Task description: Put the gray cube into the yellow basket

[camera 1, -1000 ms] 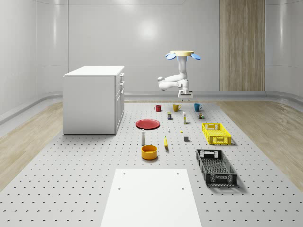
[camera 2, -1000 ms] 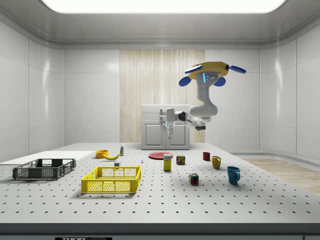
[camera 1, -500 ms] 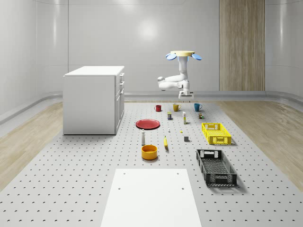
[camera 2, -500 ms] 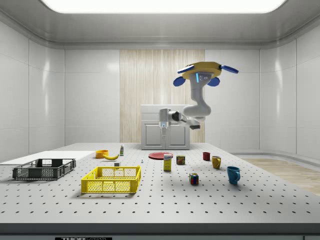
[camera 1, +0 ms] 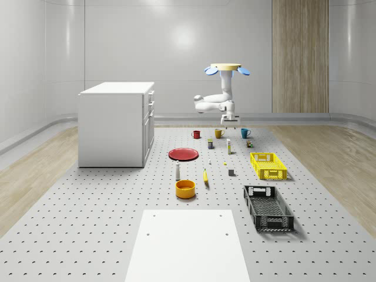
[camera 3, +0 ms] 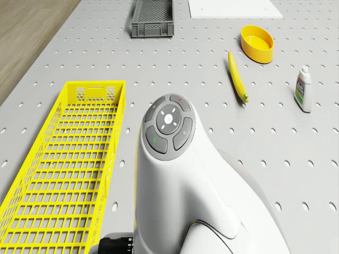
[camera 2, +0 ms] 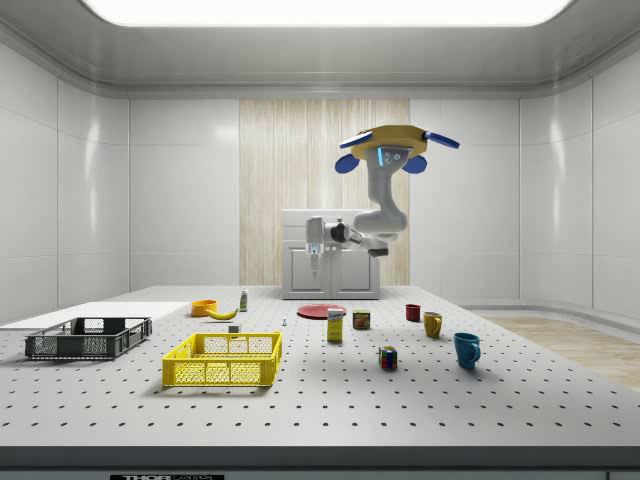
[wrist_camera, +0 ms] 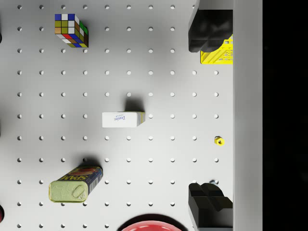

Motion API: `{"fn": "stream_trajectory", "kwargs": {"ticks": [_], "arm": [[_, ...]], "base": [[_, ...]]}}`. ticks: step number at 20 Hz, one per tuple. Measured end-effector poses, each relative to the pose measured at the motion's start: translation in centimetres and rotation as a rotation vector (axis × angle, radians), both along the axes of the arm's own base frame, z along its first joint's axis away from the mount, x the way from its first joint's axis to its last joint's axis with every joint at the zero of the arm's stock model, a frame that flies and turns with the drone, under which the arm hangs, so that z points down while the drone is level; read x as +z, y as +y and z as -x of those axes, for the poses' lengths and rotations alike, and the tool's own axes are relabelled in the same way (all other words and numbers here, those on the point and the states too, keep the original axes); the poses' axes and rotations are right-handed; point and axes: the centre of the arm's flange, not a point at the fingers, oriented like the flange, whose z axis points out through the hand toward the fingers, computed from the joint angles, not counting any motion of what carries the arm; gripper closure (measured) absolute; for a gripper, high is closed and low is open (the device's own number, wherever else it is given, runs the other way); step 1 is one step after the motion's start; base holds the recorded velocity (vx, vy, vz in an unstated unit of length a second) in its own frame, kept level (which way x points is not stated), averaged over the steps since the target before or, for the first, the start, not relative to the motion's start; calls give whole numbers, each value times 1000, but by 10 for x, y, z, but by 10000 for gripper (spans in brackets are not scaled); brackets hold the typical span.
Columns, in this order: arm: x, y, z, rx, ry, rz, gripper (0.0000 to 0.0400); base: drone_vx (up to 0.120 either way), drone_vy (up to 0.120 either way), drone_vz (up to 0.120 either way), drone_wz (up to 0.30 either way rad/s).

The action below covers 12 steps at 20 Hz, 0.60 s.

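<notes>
Covering most of the floor, a gray pegboard table [camera 1: 88, 229] dotted with holes sits in a pale panelled room with one wood-slat wall panel [camera 1: 299, 56], wood flooring at the edges and a bright ceiling light [camera 2: 320, 10]. One white cabinet [camera 1: 114, 123] stands on the table at the whole-scene view's left, and one white sheet [camera 1: 188, 244] lies at the near end. Counted across the views: two baskets, the yellow basket [camera 1: 268, 165] and a black crate [camera 1: 268, 207]; three mugs, red [camera 1: 196, 134], yellow [camera 1: 218, 133] and blue [camera 1: 245, 133]; one red plate [camera 1: 183, 154]; one orange bowl [camera 1: 185, 188]; one banana [camera 1: 205, 175]; one white bottle [camera 1: 177, 170]; one Spam can [wrist_camera: 76, 184]; one white box [wrist_camera: 122, 119]; one Rubik's cube [wrist_camera: 71, 30]; and one gray cube [camera 1: 231, 172]. The gray cube rests on the table between the banana and the yellow basket, just beside the basket's near end and apart from it. One drone [camera 1: 226, 68] hovers well above the far part of the table, over the mugs, its arm bent down and forward. The gripper [wrist_camera: 210, 120] hangs high above the white box, pointing straight down, its two fingers [wrist_camera: 209, 29] spread wide apart and holding nothing.
</notes>
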Motion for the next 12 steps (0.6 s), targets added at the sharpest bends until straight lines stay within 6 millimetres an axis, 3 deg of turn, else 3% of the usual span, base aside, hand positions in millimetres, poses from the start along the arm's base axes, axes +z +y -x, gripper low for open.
{"fn": "stream_trajectory", "kwargs": {"ticks": [12], "arm": [[0, 0, 0, 0, 0, 0, 0]], "base": [[120, 0, 0, 0]]}}
